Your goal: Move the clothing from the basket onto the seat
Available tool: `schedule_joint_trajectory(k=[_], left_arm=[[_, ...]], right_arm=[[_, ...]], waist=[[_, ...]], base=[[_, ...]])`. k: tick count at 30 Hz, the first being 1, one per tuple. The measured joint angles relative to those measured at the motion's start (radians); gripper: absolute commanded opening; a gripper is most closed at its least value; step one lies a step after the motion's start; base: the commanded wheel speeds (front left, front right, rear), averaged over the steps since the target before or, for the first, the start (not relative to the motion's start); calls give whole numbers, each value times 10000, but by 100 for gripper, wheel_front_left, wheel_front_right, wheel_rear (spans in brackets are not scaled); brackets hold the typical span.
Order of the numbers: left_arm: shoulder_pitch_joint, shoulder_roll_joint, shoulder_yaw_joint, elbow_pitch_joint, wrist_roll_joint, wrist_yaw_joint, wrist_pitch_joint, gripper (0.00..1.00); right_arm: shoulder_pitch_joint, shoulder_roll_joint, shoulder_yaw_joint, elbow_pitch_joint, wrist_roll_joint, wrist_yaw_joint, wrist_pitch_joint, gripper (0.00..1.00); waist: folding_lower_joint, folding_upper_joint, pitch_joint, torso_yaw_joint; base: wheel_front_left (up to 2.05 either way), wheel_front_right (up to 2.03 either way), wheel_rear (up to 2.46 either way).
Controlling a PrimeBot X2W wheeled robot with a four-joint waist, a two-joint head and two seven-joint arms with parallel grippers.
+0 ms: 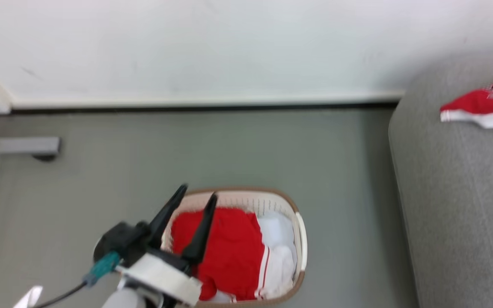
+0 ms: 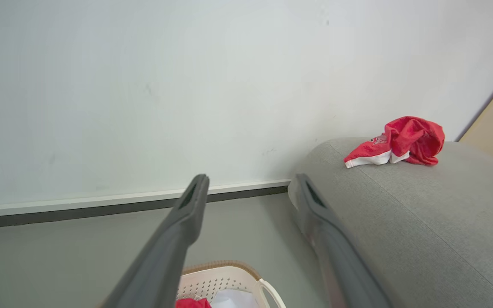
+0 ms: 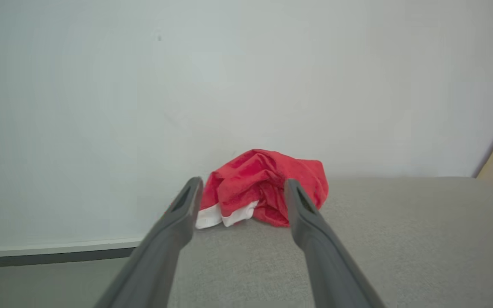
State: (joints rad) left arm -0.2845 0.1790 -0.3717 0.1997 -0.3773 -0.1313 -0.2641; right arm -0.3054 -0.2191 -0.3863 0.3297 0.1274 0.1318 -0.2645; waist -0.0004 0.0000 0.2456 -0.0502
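Observation:
The cream basket (image 1: 300,233) with its brown rim stands on the floor and holds a red garment (image 1: 229,252) with white striped trim, next to white cloth (image 1: 278,239). My left gripper (image 1: 198,192) hangs open above the basket's left side, nothing between its fingers; its fingers (image 2: 186,214) point over the basket (image 2: 225,278) toward the wall. A second red garment (image 1: 482,105) lies crumpled on the grey seat (image 1: 456,192), also seen in the left wrist view (image 2: 400,141). My right gripper (image 3: 242,188) is open over the seat (image 3: 400,239), short of that garment (image 3: 263,184).
A white wall (image 1: 229,42) with a dark skirting strip runs behind. Grey floor (image 1: 229,149) lies between basket and seat. A grey furniture foot (image 1: 26,145) sits at the far left.

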Motion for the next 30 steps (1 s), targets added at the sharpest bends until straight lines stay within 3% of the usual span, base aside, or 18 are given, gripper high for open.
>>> schedule_joint_trajectory(k=[11, 16, 30], left_arm=[[2034, -405, 1962, 690, 692, 0, 0, 100], [2360, -556, 2554, 1062, 913, -2, 0, 100], [2747, -821, 3317, 1315, 1210, -2, 0, 100]], right_arm=[[2443, 1081, 2034, -1269, 593, 0, -2, 100], [2975, 1549, 2288, -1344, 704, 0, -2, 100], [3534, 1691, 3133, -951, 309, 0, -2, 100]], waist=[[0, 0, -1933, 598], [1, 0, -2325, 868], [3, 0, -2665, 975]], base=[[0, 0, 0], [0, 0, 0], [0, 0, 0]])
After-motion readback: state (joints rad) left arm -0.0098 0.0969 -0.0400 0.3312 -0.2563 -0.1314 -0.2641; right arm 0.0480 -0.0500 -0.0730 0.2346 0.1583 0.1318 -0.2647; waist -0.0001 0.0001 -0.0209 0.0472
